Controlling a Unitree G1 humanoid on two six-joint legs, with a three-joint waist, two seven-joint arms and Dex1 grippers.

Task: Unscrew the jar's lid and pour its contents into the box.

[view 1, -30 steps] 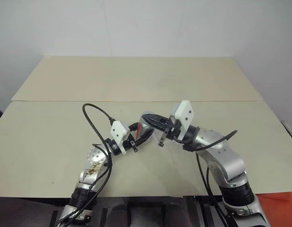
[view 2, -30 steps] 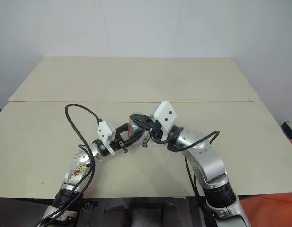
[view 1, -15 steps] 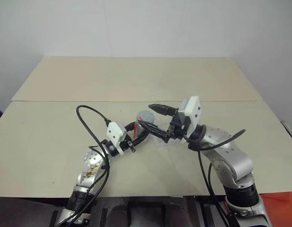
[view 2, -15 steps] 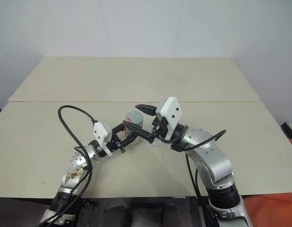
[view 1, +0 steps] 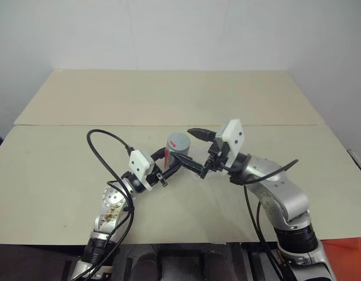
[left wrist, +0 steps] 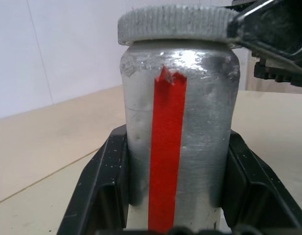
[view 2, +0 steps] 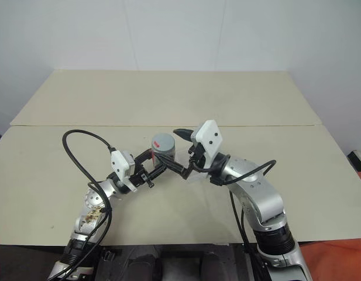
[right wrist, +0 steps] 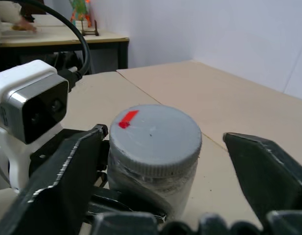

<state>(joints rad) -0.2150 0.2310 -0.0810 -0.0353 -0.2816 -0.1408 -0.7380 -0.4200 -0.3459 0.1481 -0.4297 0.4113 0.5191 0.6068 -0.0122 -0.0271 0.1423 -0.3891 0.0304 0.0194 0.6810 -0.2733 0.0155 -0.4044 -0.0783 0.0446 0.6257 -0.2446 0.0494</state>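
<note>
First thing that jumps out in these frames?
The jar, held upright above mid-table by the left gripper, its red stripe facing that wrist camera. The grey lid is on, and the right gripper stands open on either side of it.

Silvery, foil-like jar [left wrist: 177, 132] wall, crinkled and glossy, with a smooth matt red label stripe [left wrist: 165, 156]. Matt grey plastic lid [right wrist: 155, 134], finely ribbed rim, small red mark on top. Matt black plastic fingers [left wrist: 99, 196] on left gripper [view 1: 170, 165], faintly speckled; same on right gripper [view 1: 199, 153]. Matt pale wood-look table [view 1: 168, 99], smooth. Glossy black cable [view 1: 107, 153]. Brushed silvery metal arm shells [view 1: 279, 196].
</note>
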